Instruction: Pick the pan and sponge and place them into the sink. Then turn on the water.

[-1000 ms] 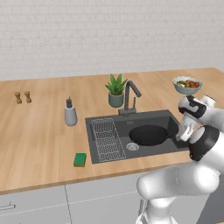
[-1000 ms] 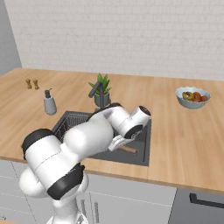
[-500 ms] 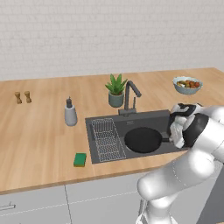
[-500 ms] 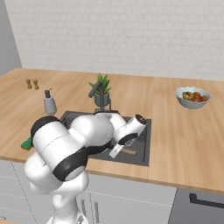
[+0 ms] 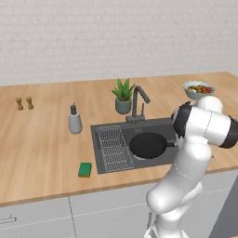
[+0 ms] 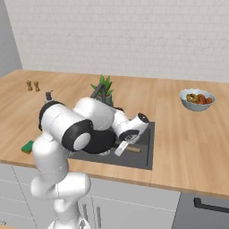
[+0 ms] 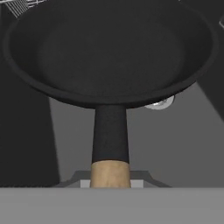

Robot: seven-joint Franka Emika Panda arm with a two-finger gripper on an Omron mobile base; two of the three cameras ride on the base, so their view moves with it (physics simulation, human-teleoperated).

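pan: I have carried it leftward, now low over the sink beside the rack.
my arm: swung left, elbow raised.

- The pan is black, with a black neck that turns to a light-brown wooden handle.
- The sink is dark grey, with a pale wire rack and a dark faucet.
- The sponge is green.
- The counter is warm light wood.
- The wall is white brick.
- The plant is green in a grey pot.
- The soap bottle is grey.
- The bowl is pale, holding red and orange fruit.
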